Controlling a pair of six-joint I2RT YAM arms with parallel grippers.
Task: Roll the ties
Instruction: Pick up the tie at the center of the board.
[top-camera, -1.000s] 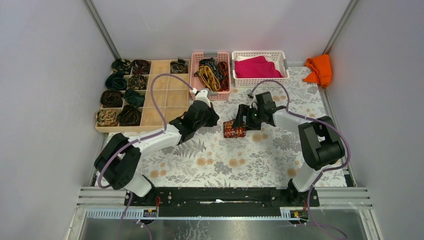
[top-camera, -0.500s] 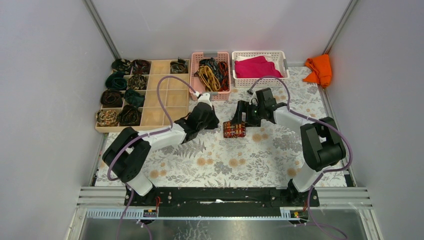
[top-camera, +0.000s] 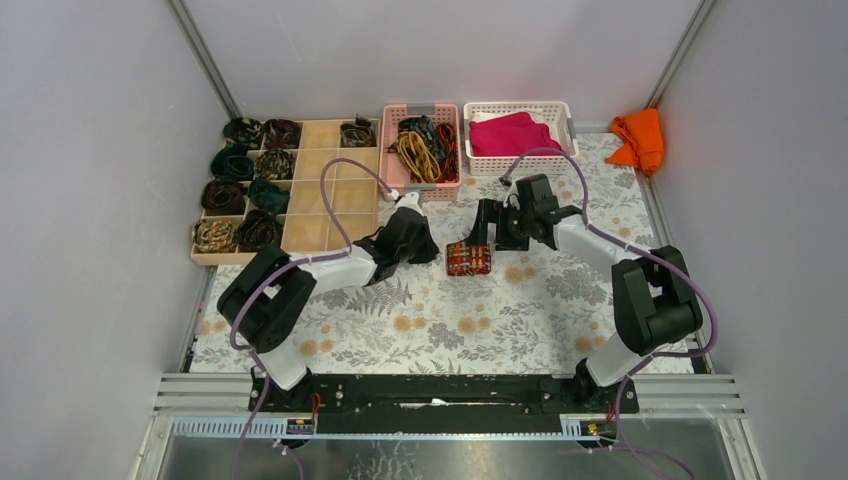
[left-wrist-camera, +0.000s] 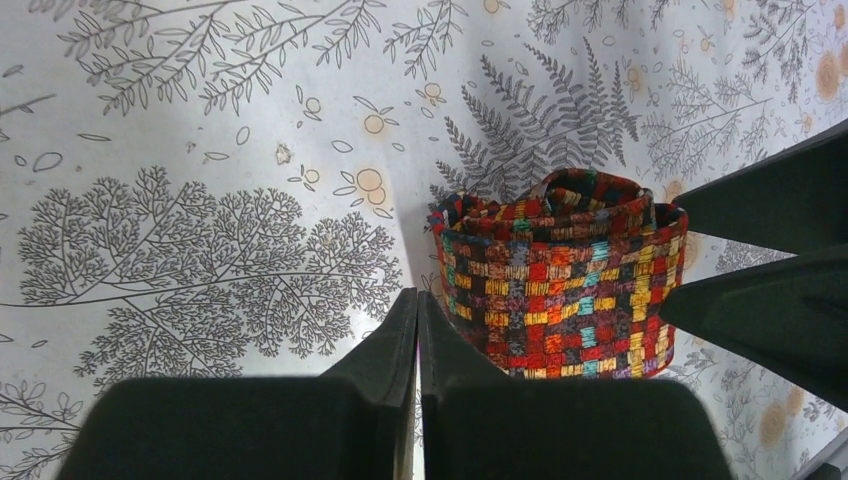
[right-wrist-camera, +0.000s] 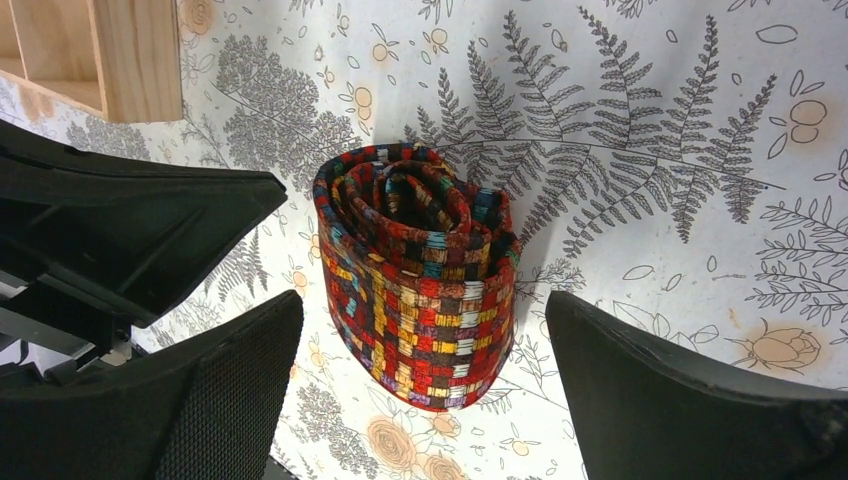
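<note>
Rolled tie (top-camera: 468, 259) lies on the floral tablecloth (top-camera: 500, 320) mid-table, a tight coil in red, yellow and dark woven checks. Left gripper (left-wrist-camera: 418, 310) pressed together, just beside it. Right gripper (right-wrist-camera: 420, 330) spread, one finger on either side of the roll, not touching it.

Count: one roll on the cloth, nine stored rolls (top-camera: 232, 162) in the wooden tray (top-camera: 330, 200). Loose ties (top-camera: 425, 148) tangled in the pink basket (top-camera: 420, 107), number unclear.
</note>
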